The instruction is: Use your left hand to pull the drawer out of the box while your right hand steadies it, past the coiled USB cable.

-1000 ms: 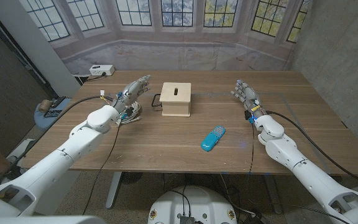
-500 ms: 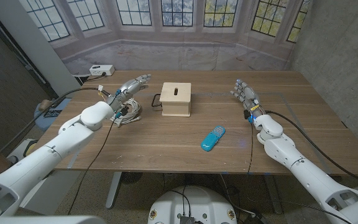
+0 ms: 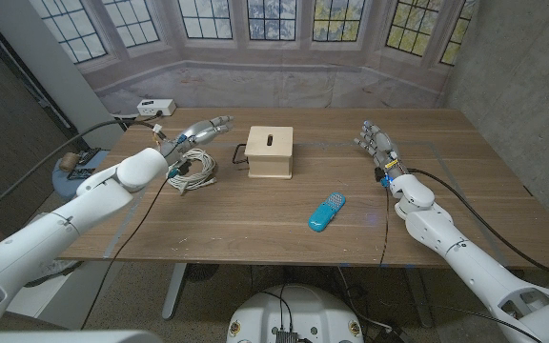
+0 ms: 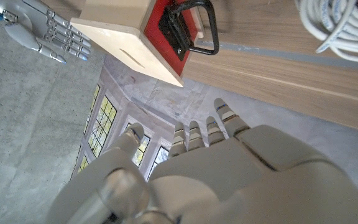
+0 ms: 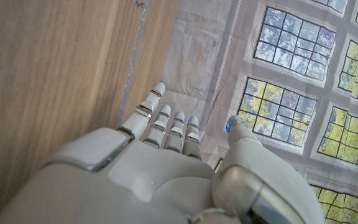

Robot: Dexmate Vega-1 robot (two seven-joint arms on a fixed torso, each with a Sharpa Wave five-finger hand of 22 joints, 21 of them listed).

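Wooden box (image 3: 270, 152) sits mid-bench (image 3: 255, 214), its red drawer (image 4: 163, 28) closed, black handle (image 3: 240, 155) facing the coiled USB cable (image 3: 192, 169) beside it. Left hand (image 3: 201, 132) hovers above the cable, fingers (image 4: 194, 134) extended, gripping nothing. Right hand (image 3: 376, 143) is well apart from the box, fingers apart and empty.

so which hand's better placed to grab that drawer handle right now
The left hand. It hovers open above the coiled USB cable, on the side of the box where the black handle sticks out. The right hand waits open on the box's far side, away from the handle.
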